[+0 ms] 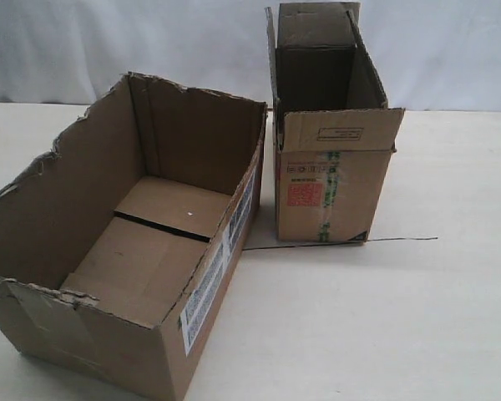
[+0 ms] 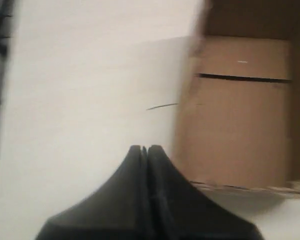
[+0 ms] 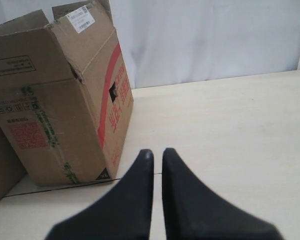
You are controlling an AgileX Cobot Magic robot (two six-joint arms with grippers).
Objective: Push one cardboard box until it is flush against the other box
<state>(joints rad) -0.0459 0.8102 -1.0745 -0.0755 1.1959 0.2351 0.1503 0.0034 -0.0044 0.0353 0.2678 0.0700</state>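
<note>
The wide cardboard box [image 1: 75,192] with ragged torn edges lies open at the left of the exterior view, turned at an angle. The narrower other box [image 1: 330,180], with a red sticker and green-printed tape, stands to its right. A wedge-shaped gap separates them, narrowest at the far corner. Neither gripper shows in the exterior view. My left gripper [image 2: 144,148] is shut and empty above the table, beside the wide box [image 2: 235,120]; this view is blurred. My right gripper [image 3: 157,152] has its fingers nearly together and empty, right of the other box [image 3: 55,115], not touching it.
A thin dark line [image 1: 401,241] runs across the pale tabletop from the narrow box's base to the right. A white cloth backdrop [image 1: 451,50] closes the far side. Bare table [image 1: 384,326] lies in front and to the right of the boxes.
</note>
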